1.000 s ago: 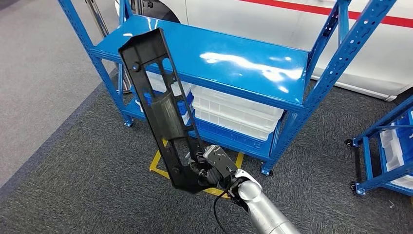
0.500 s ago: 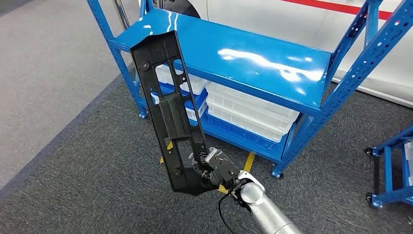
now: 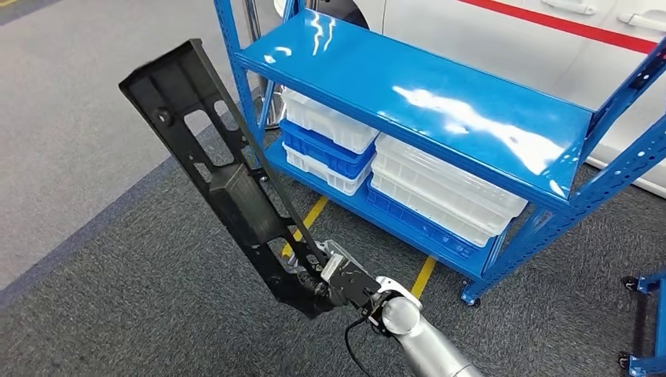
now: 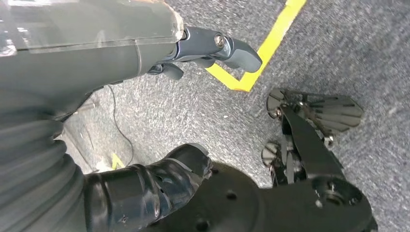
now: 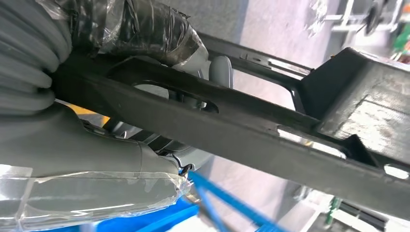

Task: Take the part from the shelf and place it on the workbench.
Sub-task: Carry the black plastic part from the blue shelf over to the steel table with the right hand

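A long black plastic part (image 3: 228,181) with cut-outs and ribs is held up above the grey carpet, in front of the blue shelf (image 3: 440,102). My right hand (image 3: 345,283) grips its lower end, and the part slants up and to the left from there. In the right wrist view the part's bar (image 5: 251,130) crosses the picture with my right hand (image 5: 96,145) wrapped around it. My left hand (image 4: 159,121) hangs over the carpet with thumb and fingers apart, holding nothing.
The shelf's lower level holds white bins (image 3: 440,188) and a blue bin (image 3: 330,153). Yellow tape lines (image 3: 310,216) mark the floor before it. A white car (image 3: 550,31) stands behind, and another blue rack (image 3: 648,330) is at the far right.
The whole view has shifted, so the camera moved and the shelf now sits further right. The part now leans further left, its upper end clear of the shelf's corner.
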